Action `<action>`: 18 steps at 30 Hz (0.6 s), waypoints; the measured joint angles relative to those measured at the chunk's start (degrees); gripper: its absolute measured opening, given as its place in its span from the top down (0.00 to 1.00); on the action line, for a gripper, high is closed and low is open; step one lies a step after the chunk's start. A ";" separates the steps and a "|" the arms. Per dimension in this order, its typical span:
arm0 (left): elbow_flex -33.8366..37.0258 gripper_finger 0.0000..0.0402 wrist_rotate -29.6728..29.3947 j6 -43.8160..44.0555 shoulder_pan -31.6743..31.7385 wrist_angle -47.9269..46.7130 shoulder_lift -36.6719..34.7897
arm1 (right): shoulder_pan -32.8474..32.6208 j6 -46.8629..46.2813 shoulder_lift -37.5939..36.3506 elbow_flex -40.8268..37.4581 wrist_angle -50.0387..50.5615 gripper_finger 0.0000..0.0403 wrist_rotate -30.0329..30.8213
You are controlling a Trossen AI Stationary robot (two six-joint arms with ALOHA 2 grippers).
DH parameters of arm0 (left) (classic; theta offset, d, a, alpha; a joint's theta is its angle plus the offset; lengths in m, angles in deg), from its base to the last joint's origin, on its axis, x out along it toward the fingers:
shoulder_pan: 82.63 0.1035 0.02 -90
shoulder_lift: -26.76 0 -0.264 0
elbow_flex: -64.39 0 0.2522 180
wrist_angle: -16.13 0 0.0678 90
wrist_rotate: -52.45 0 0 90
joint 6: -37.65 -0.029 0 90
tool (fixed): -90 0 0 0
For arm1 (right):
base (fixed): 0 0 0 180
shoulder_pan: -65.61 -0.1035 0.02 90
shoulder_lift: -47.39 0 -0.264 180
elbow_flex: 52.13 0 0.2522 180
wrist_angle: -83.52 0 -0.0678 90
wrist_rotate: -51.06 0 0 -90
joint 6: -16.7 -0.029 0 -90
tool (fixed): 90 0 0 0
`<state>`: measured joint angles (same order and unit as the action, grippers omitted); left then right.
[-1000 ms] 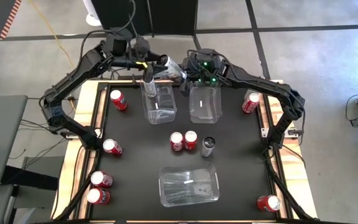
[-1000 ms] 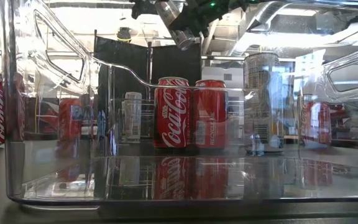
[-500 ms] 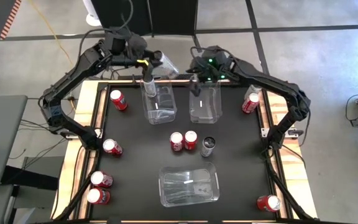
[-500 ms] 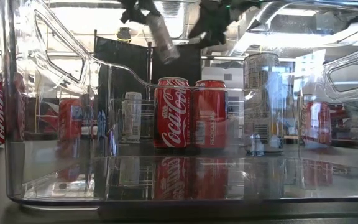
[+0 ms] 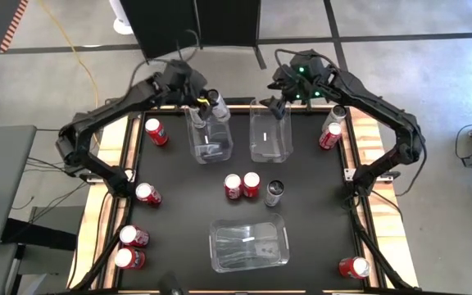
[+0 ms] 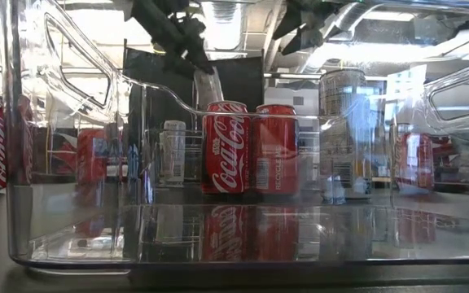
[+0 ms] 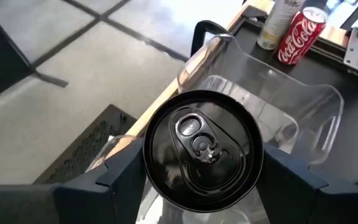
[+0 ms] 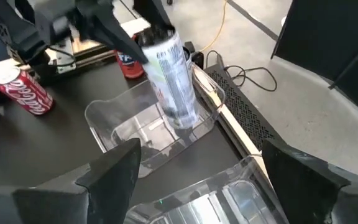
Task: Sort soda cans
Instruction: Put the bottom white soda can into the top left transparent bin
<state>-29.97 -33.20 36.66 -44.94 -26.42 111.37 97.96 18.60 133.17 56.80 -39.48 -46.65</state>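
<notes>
The left gripper held a silver can between its two fingers, closed on the can's sides, and the can hung tilted over the far end of the left bin. The right gripper was above the far end of the right bin, just beside the left bin, with its fingers spread wide and nothing between them. A third bin lay nearer the front of the table, well apart from the left bin. Between the left bin and this third bin stood two red cans touching each other, with a silver can just beside them. One red can lay near the left bin, on its outer side. Beyond the right bin a red can and a silver can stood together. Other red cans lay along the table's edge, well apart from the left bin.
</notes>
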 joint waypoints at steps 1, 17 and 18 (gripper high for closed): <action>1.48 0.39 -0.22 0.04 -0.02 1.63 -0.06 | -0.12 -0.05 0.00 0.00 0.25 0.14 0.01; 4.37 0.39 -3.77 -8.17 -0.08 1.00 8.11 | -1.76 -0.38 0.09 -0.02 1.57 0.14 0.03; 4.37 0.39 -3.81 -8.20 -0.11 1.34 8.97 | -2.01 -0.40 0.09 -0.02 1.98 0.14 0.03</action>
<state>-25.60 -37.01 28.46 -45.05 -25.08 120.34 95.95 18.20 133.25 56.78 -37.51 -46.62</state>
